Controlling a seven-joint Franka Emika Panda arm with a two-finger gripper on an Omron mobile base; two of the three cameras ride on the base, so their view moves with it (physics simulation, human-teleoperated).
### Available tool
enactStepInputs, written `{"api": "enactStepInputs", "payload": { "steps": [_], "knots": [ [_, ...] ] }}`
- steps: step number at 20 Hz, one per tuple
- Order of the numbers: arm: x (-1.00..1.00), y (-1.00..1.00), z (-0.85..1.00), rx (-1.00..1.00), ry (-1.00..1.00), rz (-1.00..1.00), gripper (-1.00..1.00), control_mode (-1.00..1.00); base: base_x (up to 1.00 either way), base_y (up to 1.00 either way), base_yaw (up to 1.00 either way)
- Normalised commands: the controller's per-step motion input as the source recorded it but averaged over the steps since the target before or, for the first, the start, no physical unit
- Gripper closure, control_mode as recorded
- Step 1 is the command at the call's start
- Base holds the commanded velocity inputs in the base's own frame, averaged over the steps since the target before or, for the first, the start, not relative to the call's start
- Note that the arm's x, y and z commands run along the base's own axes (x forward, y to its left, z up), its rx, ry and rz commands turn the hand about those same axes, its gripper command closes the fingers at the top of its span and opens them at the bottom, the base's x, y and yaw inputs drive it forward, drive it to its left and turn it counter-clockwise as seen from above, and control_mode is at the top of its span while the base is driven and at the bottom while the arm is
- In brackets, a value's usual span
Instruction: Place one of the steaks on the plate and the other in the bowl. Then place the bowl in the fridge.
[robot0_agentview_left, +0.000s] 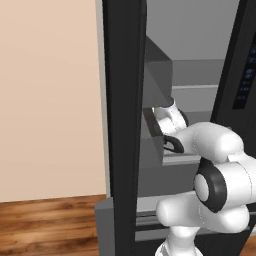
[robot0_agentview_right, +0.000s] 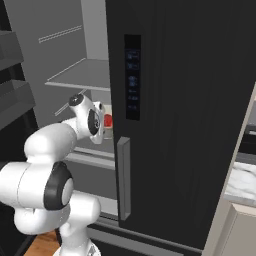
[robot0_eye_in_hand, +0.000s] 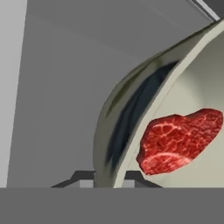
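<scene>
**A:** ok so where's the arm at here? From the left base view I just see the white arm (robot0_agentview_left: 220, 185) reaching past the edge of the open black door into the fridge (robot0_agentview_left: 197, 75).

**B:** Yep, it's inside the fridge. In the right base view the wrist is tucked in just under the grey shelf (robot0_agentview_right: 82, 75), left of the closed door (robot0_agentview_right: 180, 115) with the dark control panel and grey handle (robot0_agentview_right: 123, 177). You can spot a bit of red right beside the wrist, against the door edge; that's the steak (robot0_agentview_right: 107, 120).

**A:** and the bowl? can't really make it out from the base cams.

**B:** The hand view has it. The bowl (robot0_eye_in_hand: 131, 109) sits right up against the camera, rim curving from bottom centre to top right, darker greenish-grey band inside the rim. The steak (robot0_eye_in_hand: 179, 140) lies inside it, on the pale inner surface. Grey fridge interior all behind.

**A:** end effector (robot0_eye_in_hand: 104, 177) state?

**B:** Closed on the bowl's rim. The two dark fingertips (robot0_eye_in_hand: 81, 178) poke up at the bottom, one either side of the rim wall, so it's pinching the wall between them.

**A:** is the bowl resting on a shelf or up in the air?

**B:** Can't tell from these angles, the underside is hidden.
</scene>
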Motion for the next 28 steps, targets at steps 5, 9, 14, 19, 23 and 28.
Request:
{"api": "enactStepInputs", "payload": {
  "steps": [5, 9, 14, 19, 23, 28],
  "knots": [
    [0.32, 0.00, -0.27, 0.00, 0.00, -0.01, 1.00, -1.00, 0.00, 0.00, 0.00],
    [0.31, 0.00, -0.21, 0.00, 0.00, -0.01, 1.00, -1.00, 0.00, 0.00, 0.00],
    [0.26, 0.00, -0.23, 0.00, 0.00, 0.00, 1.00, -1.00, 0.00, 0.00, 0.00],
    [0.13, -0.05, -0.21, 0.00, 0.00, 0.00, 1.00, -1.00, 0.00, 0.00, 0.00],
    [0.07, 0.00, -0.20, 0.00, 0.00, 0.00, -1.00, -1.00, 0.00, 0.00, 0.00],
    [-0.01, -0.08, -0.08, 0.00, 0.00, 0.00, -1.00, -1.00, 0.00, 0.00, 0.00]
  ]
}}
